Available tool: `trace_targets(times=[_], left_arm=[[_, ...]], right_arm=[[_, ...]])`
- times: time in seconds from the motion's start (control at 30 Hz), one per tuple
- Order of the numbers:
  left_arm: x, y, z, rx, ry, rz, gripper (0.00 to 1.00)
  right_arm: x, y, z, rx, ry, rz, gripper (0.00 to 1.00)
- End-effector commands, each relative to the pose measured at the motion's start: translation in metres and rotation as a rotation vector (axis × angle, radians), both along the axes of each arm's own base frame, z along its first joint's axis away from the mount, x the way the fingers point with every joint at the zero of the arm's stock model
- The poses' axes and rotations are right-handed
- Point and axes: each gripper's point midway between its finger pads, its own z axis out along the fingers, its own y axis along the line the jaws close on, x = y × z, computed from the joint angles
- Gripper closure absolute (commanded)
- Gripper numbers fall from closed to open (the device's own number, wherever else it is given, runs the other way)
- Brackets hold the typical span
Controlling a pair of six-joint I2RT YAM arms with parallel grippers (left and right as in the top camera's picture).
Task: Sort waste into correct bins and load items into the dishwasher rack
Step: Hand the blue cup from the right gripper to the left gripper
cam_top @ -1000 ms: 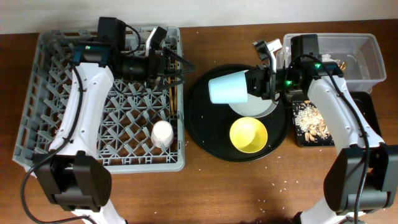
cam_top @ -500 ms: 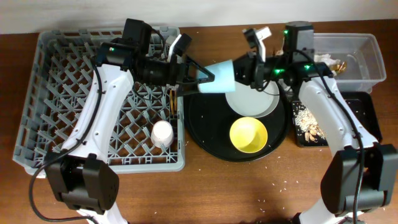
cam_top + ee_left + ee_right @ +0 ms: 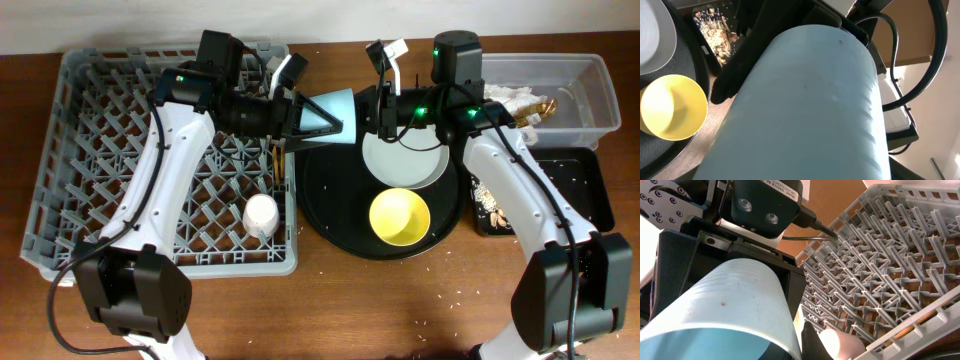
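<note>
The light blue cup (image 3: pixel 335 106) hangs sideways in the air between the dishwasher rack (image 3: pixel 60 150) and the round black tray. My right gripper (image 3: pixel 384 110) is shut on its wide rim end. My left gripper (image 3: pixel 316 120) is open, with its fingers around the cup's narrow end. The cup fills the left wrist view (image 3: pixel 805 100) and the lower left of the right wrist view (image 3: pixel 735 300). The pale pink cup (image 3: pixel 261 214) lies in the rack's front right part (image 3: pixel 840 342). The white plate (image 3: pixel 405 162) and the yellow bowl (image 3: pixel 400 217) sit on the round tray.
The round black tray (image 3: pixel 330 205) lies right of the rack. The clear tub (image 3: pixel 590 95) at the far right holds white napkins (image 3: pixel 505 100). The shallow black tray (image 3: pixel 590 190) in front of it holds beige food scraps (image 3: pixel 495 195). Crumbs dot the wooden table.
My right arm carried the blue cup from above the plate leftward, up to my left gripper. My left gripper swung right from over the rack, and its fingers now surround the cup's narrow end.
</note>
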Motion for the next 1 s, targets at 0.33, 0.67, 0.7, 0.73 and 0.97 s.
trace_targets(times=[0.33,0.67,0.7,0.73,0.97], left_arm=[[0.006,-0.004,0.015,-0.048,-0.077,-0.01,0.19],[0.015,0.005,0.016,-0.052,-0.101,0.016,0.35],[0.015,0.005,0.016,-0.052,-0.103,0.016,0.41],[0.015,0.005,0.016,-0.052,-0.104,0.017,0.41],[0.074,0.076,-0.03,0.353,-0.218,0.336,0.42]], right_arm=[[-0.001,0.011,0.001,-0.025,-0.021,-0.01,0.96],[-0.012,0.013,0.001,-0.007,0.019,0.037,0.96],[-0.012,0.013,0.001,-0.007,0.018,0.037,0.96],[-0.012,0.013,0.001,-0.007,0.018,0.037,0.95],[0.02,-0.033,-0.007,-0.038,0.059,-0.122,0.02]])
